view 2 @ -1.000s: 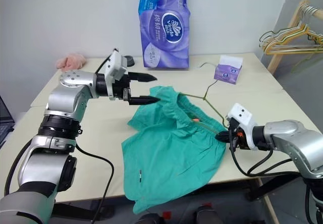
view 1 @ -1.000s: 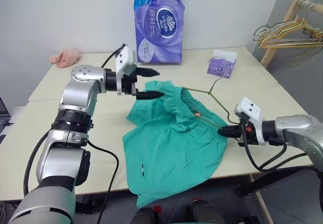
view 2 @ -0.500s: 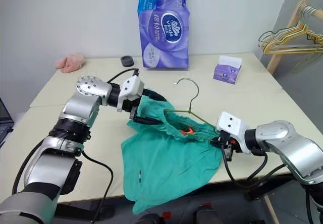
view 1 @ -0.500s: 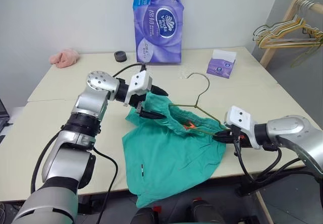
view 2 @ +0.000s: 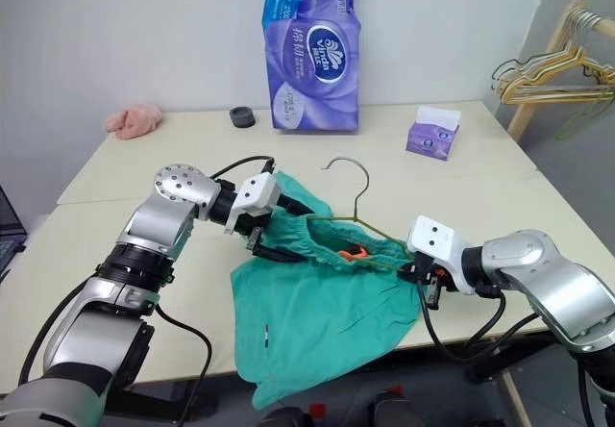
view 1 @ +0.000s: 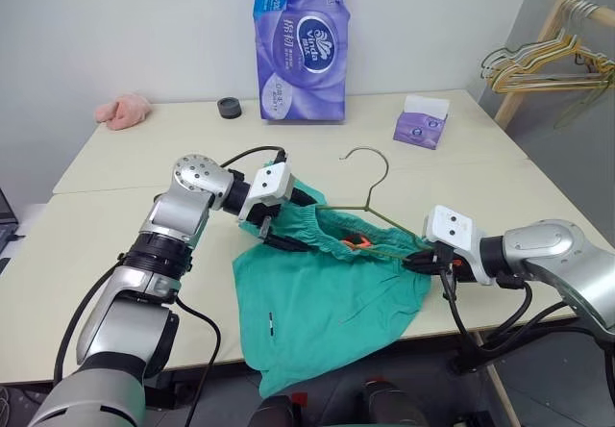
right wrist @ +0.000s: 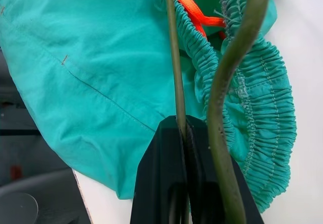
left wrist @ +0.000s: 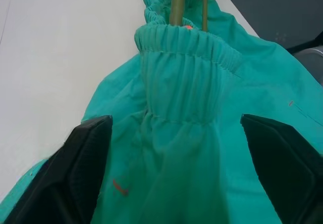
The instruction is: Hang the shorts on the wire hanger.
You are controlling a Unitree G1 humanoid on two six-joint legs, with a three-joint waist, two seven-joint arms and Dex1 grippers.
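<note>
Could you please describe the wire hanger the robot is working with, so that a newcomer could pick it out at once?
Start at the cream table and find the teal shorts at its front edge. The wire hanger lies threaded through their waistband, hook toward the purple tissue pack. It is the single olive-grey hanger on the table; the others hang on the wooden rack at the right.

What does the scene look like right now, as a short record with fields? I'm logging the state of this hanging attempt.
shorts: teal, on the table, hem over the front edge
wire hanger: lower part inside the waistband, hook free above it
right gripper: fingers shut on the hanger wire at the shorts' right end
left gripper: fingers open either side of the gathered waistband
backdrop: purple tissue pack
</note>
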